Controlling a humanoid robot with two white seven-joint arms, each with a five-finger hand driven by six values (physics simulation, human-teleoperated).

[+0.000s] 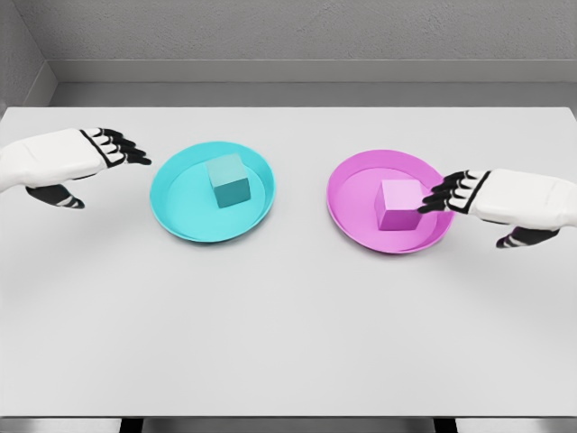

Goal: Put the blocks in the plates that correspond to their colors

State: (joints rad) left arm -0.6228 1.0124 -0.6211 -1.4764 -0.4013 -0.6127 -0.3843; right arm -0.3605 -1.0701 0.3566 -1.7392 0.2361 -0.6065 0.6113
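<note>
**Both blocks seated in matching plates**

My left hand [95,153] hovers over the table [288,334] just left of the cyan plate [176,212], fingers extended and loosely spread, holding nothing. The cyan block [228,180] sits inside that plate, right of its centre. A bare strip of table separates the two plates. The magenta block [401,205] sits in the magenta plate [356,189]. My right hand [469,194] reaches over that plate's right rim; fingertips at the block's right face, contact unclear. The front half of the table is open. No writing is visible.
</note>
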